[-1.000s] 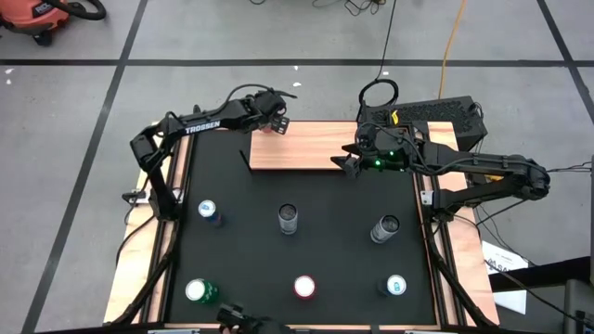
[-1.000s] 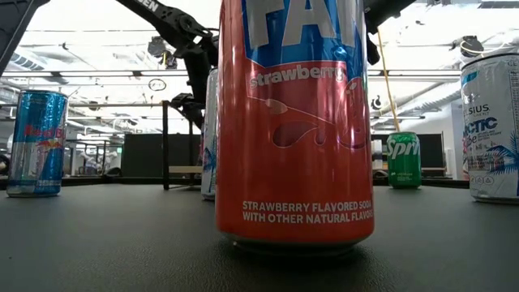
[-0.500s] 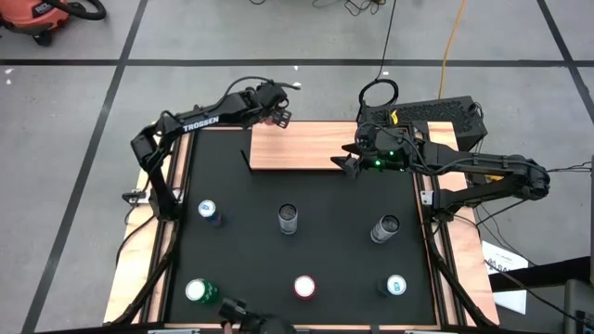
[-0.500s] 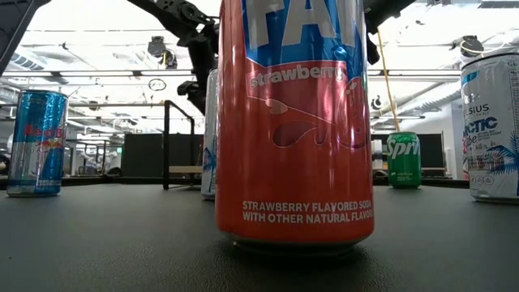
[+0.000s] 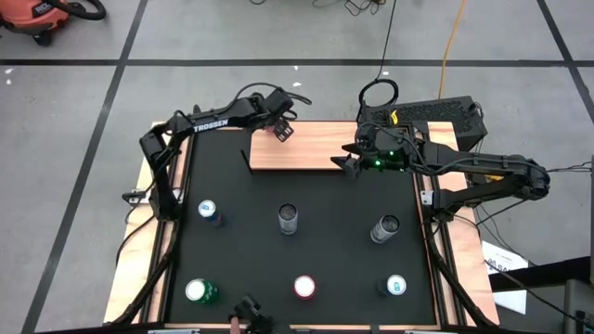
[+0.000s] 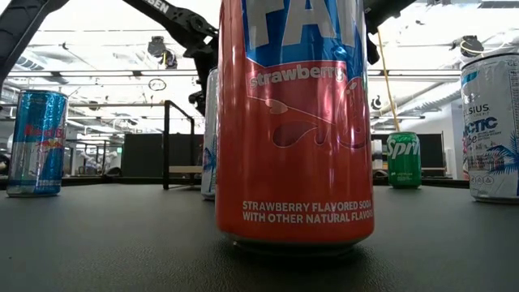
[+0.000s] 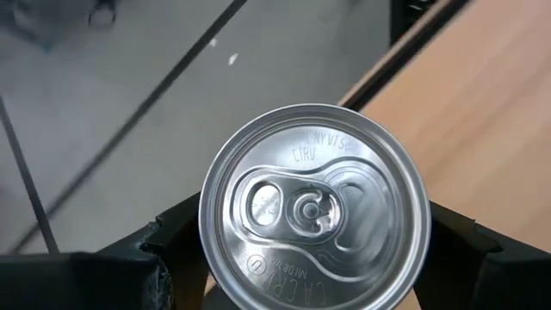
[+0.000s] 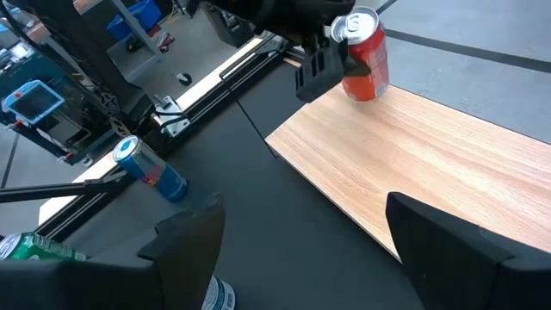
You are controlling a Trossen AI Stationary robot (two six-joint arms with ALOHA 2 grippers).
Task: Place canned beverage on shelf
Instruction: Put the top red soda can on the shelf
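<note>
Looking down from the high view, the left hand [image 5: 279,123] hangs over the far left corner of the shelf [image 5: 306,148] clasping a red can [image 5: 278,121], with the right hand [image 5: 347,162] spread empty at the shelf's right end and six more cans on the black surface [image 5: 251,232]; from the low view a strawberry soda can [image 6: 296,122] fills the middle, a bright room behind. Through the left wrist view the can's silver top [image 7: 314,207] sits between the fingers; through the right wrist view the can is at, or just above, the board, so placing looks nearly done and letting go remains.
</note>
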